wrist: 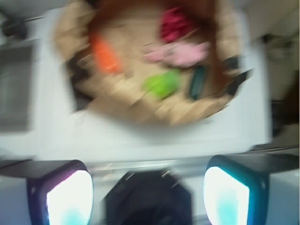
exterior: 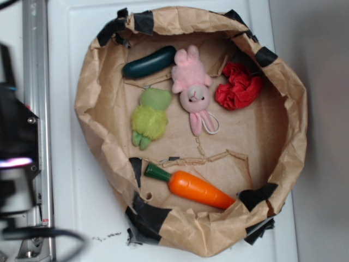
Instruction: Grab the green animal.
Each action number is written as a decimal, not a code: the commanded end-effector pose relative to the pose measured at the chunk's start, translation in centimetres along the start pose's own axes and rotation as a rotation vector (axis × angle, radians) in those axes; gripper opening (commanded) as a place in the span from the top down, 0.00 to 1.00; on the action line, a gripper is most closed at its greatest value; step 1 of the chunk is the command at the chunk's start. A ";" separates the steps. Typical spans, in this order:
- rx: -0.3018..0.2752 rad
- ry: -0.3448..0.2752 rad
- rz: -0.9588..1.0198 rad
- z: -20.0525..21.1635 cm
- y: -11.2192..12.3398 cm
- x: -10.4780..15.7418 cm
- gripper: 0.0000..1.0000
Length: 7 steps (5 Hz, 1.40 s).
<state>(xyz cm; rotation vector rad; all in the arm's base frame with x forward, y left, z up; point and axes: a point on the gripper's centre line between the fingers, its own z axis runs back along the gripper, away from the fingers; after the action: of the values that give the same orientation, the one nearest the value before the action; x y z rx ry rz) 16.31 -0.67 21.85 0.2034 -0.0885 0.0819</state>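
Contents: one white counter (exterior: 65, 164) carrying a round nest of crumpled brown paper (exterior: 95, 117), its raised rim patched with black tape.

Green animal (exterior: 149, 117): lies in the left half of the nest floor, pale green head toward the far rim, feet toward the near rim. Open floor on its left up to the paper wall; bare floor also below its feet.

Pink bunny (exterior: 193, 90): just beside the green animal on its right, near the centre.

Dark green cucumber (exterior: 148, 61): near the far rim, just above the green animal's head.

Red cloth (exterior: 238, 86): toward the right rim.

Carrot (exterior: 193, 187): along the near rim, well apart from the green animal.

Claw (wrist: 147, 194): wrist view is blurred; two fingers (wrist: 69, 197) stand wide apart, empty, outside the nest over the metal rail at the counter's left edge.

Metal rail (exterior: 34, 82): along the counter's left edge.
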 end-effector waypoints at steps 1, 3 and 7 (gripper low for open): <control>0.202 -0.120 0.471 -4.8 -0.7 7.3 0.00; 0.202 -0.120 0.471 -4.8 -0.7 7.3 0.00; 0.037 0.039 0.699 -11.7 0.8 7.0 0.00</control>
<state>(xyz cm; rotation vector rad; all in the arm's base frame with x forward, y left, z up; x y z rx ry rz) 24.05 1.80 10.02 0.2147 -0.0736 0.7628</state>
